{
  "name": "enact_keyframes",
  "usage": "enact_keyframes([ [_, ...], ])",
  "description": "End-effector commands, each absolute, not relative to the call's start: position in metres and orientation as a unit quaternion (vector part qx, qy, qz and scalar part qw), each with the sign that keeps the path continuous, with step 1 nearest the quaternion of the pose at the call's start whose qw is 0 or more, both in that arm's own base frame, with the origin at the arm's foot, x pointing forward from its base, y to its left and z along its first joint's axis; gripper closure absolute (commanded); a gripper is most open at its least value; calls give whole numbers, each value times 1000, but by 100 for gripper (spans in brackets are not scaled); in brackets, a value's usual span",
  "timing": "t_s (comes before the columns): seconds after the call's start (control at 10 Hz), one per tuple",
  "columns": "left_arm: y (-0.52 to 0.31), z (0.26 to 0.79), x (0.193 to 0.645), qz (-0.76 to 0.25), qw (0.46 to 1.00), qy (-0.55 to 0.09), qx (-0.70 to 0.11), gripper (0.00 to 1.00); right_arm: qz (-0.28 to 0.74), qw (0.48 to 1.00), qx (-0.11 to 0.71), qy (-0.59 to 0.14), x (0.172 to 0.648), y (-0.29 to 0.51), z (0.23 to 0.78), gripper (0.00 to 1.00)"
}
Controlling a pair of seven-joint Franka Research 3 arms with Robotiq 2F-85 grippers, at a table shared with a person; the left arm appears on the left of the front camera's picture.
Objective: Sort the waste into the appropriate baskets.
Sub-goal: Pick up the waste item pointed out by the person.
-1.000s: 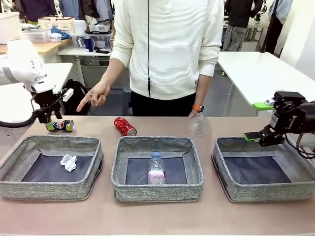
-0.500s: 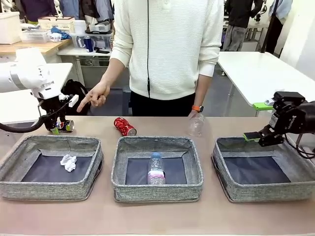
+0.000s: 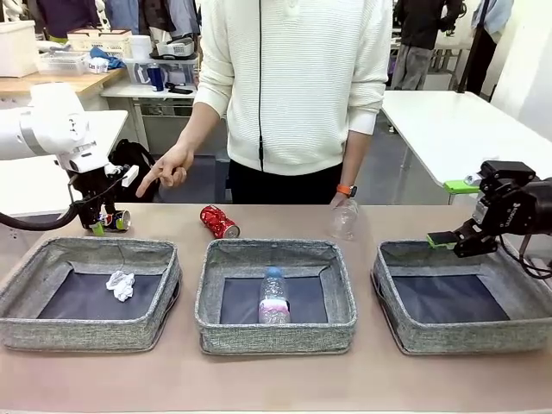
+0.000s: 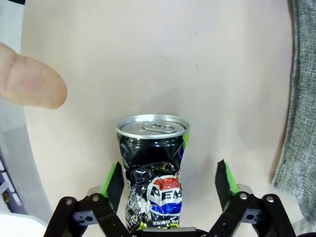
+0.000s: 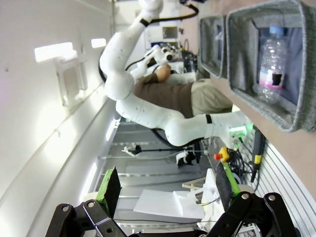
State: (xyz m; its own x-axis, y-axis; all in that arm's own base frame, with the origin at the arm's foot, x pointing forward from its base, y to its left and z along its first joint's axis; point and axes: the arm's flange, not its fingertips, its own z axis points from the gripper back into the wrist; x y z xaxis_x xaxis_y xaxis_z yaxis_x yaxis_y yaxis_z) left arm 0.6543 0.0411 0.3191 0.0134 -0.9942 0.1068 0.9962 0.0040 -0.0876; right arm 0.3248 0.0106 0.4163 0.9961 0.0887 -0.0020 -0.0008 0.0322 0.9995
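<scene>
Since a second ago my left end effector (image 3: 102, 222) has dropped over the dark can (image 4: 152, 163), which lies on the desk (image 4: 148, 59) just behind the left basket (image 3: 86, 250). My fingers are spread and empty. The can sits between them, close against one pad (image 4: 114, 178) with a gap at the other. Closing now could shove or roll it, or slip on the dents. A person's finger (image 4: 32, 81) is near. My right end effector (image 5: 167, 188) hangs spread and empty.
</scene>
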Motion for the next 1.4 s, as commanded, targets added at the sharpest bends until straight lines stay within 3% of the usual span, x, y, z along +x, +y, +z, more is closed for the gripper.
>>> enact_keyframes([
  [0.0, 42, 324, 659, -698, 714, 10, -63, 58, 40, 711, 702, 19, 327, 13, 417, 0],
  [0.1, 42, 325, 658, -697, 715, 8, -61, 98, 40, 711, 702, 19, 327, 13, 417, 0],
  [0.4, 43, 328, 657, -694, 718, 3, -59, 100, 40, 711, 702, 19, 327, 13, 417, 0],
  [0.5, 43, 329, 655, -693, 718, 4, -61, 95, 40, 711, 702, 19, 327, 13, 417, 0],
  [0.6, 42, 333, 652, -693, 719, -2, -63, 100, 40, 711, 702, 19, 327, 13, 417, 0],
  [0.9, 47, 352, 645, -682, 728, -22, -62, 100, 40, 711, 702, 19, 327, 13, 417, 0],
  [1.1, 54, 410, 628, -619, 777, -53, -102, 100, 40, 711, 702, 19, 327, 13, 417, 0],
  [1.2, 56, 456, 606, -587, 790, -18, -177, 100, 40, 711, 702, 19, 327, 13, 417, 0],
  [1.3, 55, 491, 581, -569, 804, -29, -170, 100, 40, 711, 702, 19, 327, 13, 417, 0],
])
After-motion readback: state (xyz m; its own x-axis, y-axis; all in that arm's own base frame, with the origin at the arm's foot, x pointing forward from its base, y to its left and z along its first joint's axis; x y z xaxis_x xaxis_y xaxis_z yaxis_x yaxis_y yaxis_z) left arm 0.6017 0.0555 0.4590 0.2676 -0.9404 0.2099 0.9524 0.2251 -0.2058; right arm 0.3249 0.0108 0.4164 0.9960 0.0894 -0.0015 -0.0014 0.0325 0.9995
